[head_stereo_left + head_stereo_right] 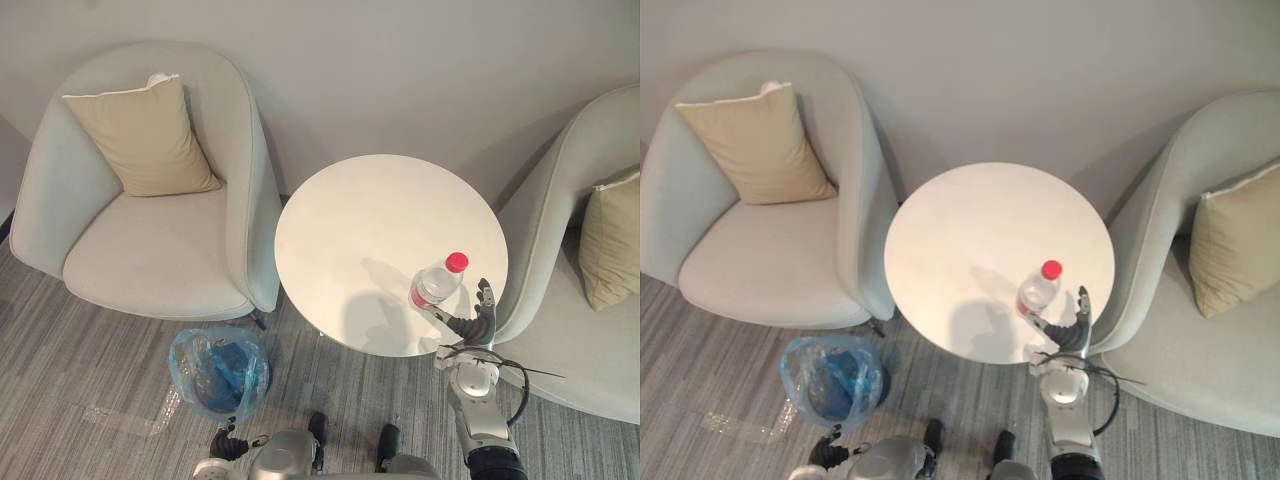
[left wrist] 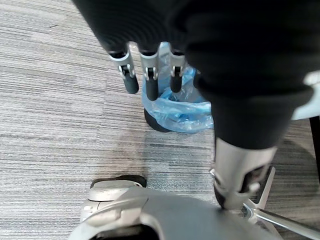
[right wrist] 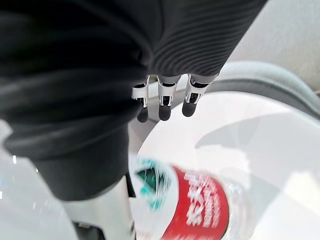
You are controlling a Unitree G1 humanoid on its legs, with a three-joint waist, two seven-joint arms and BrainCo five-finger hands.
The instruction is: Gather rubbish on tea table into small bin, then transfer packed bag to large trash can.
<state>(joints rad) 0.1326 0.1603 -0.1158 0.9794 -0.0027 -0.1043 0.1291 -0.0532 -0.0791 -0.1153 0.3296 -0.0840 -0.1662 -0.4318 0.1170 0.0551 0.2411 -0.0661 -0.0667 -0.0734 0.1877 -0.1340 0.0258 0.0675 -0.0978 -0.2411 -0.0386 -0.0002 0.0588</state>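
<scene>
Left eye view puts the plastic bottle [image 1: 437, 284] with its red cap near the right front edge of the round white bench [image 1: 360, 200]. It seems to stand upright, though from this steep angle I cannot be sure. The right hand [image 1: 475, 325] is raised at the bench's edge just beside it, on the robot's side and a little to the right, so the bottle lies ahead and slightly left of the palm. That hand is released: in the right wrist view its fingers [image 3: 163, 107] reach out straight past the bottle's labelled body with nothing curled round it, and I cannot tell whether the thumb touches. The left hand [image 2: 150, 70] hangs low, fingers relaxed and holding nothing, near the small bin [image 1: 185, 360] lined with a blue bag, which stands on the carpet off the bench's left front. The right hand is plainly the nearer one. I judge the grasp calls for closing sideways across the bottle's long axis, with the bin well off to the left and lower.
</scene>
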